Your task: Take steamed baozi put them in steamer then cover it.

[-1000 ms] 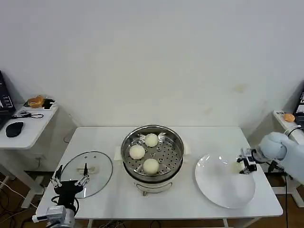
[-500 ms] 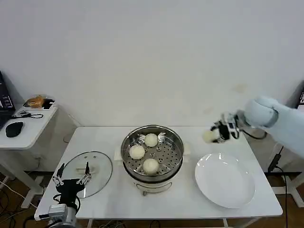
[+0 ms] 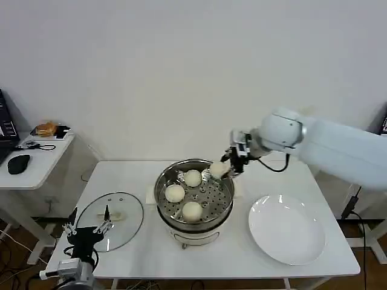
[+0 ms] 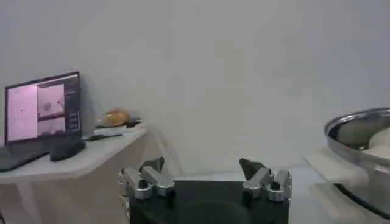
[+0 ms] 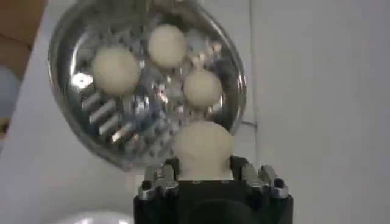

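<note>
Right arm stretched across, right gripper (image 3: 226, 165) raised, fingers clamped on a load, left gripper (image 3: 86, 231) parked raised at the near left, fingers spread apart.

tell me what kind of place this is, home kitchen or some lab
Most likely a lab or test room, not a home kitchen: a bare white wall, a plain white table holding just the steamer, cover and white plate, and a side desk with a laptop and mouse.

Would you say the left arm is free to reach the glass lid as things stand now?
Probably yes. The left gripper hovers open at the near edge of the cover, which lies flat on the table with nothing on it and its handle exposed.
</note>
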Controlling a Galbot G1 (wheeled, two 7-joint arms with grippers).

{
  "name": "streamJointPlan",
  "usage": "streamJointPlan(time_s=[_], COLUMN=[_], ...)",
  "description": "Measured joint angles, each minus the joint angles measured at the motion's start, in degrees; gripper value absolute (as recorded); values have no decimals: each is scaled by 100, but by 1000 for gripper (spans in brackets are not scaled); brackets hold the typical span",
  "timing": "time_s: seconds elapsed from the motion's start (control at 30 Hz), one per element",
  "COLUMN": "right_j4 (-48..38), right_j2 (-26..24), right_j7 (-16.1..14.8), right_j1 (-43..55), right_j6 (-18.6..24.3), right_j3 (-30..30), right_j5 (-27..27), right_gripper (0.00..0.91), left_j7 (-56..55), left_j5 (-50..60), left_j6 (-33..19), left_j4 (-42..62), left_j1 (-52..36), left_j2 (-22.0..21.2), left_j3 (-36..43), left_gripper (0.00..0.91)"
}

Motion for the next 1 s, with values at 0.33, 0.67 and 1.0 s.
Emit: streamJointPlan(time_s=[0.33,0.67,1.0], right_j4=[-346,-660,-855], right_j2=[380,633,800], right_j7=[246,336,378], right_j1=[-381,-654,-820], right_j6=[-404,-531,-563], right_j3=[-139,-134,-131], right_j5=[160,112,-2], right_gripper=[574,574,595], left_j7=[0,3,8], left_j5=[-31,-46,-61], left_j6=[2,2,-8], left_j4=[38,82,97], left_j1=[-14,-27,-14], left_j2=[44,65,63], left_j3=[-56,-56,-85], left_gripper=[907,907,907])
